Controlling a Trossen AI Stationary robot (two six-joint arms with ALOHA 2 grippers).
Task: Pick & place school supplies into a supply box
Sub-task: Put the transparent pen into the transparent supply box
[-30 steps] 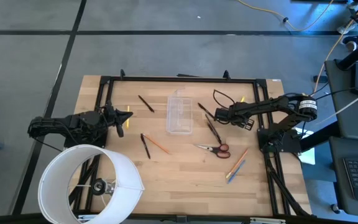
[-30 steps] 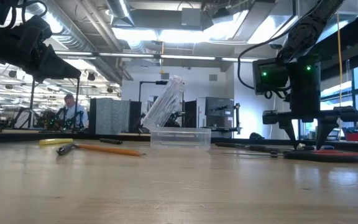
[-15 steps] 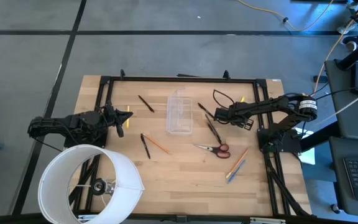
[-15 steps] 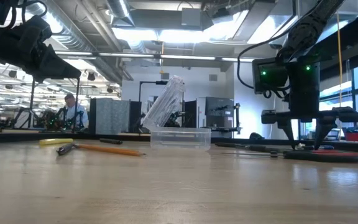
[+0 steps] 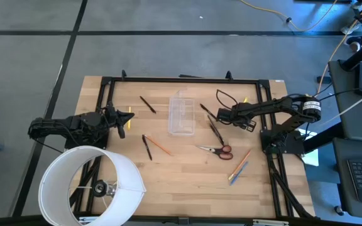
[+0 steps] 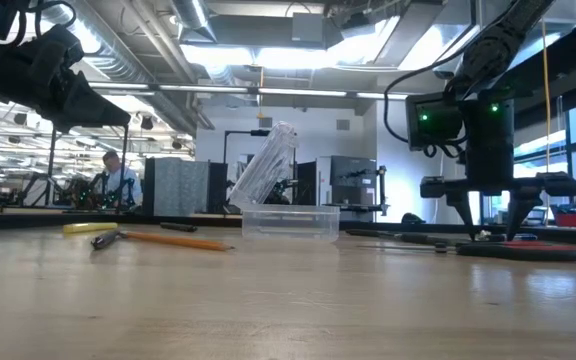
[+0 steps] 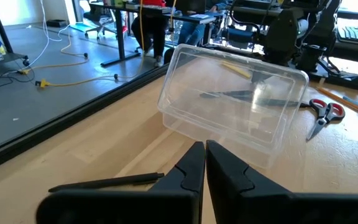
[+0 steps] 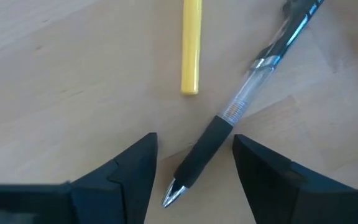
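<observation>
Clear see-through plastic box (image 5: 181,114) sits mid-table, lid tilted up in low view, blocks straight cross-path. Big white round cylinder (image 5: 88,186) fills 7 o'clock corner, no passage there. Right gripper (image 8: 193,163) low at 2 o'clock, fingers spread, straddling black-grip clear pen (image 8: 229,118); yellow stick (image 8: 191,46) near its tip. Red-handled scissors (image 5: 217,149) at 4 o'clock. Bare wood at 6 o'clock, wide lane.

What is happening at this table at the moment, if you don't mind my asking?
A two-armed robot is gathering school supplies into the clear supply box, which looks empty so far. The right tool is low over the table, open, straddling a black-grip pen beside a yellow pencil. The left tool is shut, holding nothing, waiting at the table's left side. The red-handled scissors and the other pens and pencils lie loose on the wood.
</observation>
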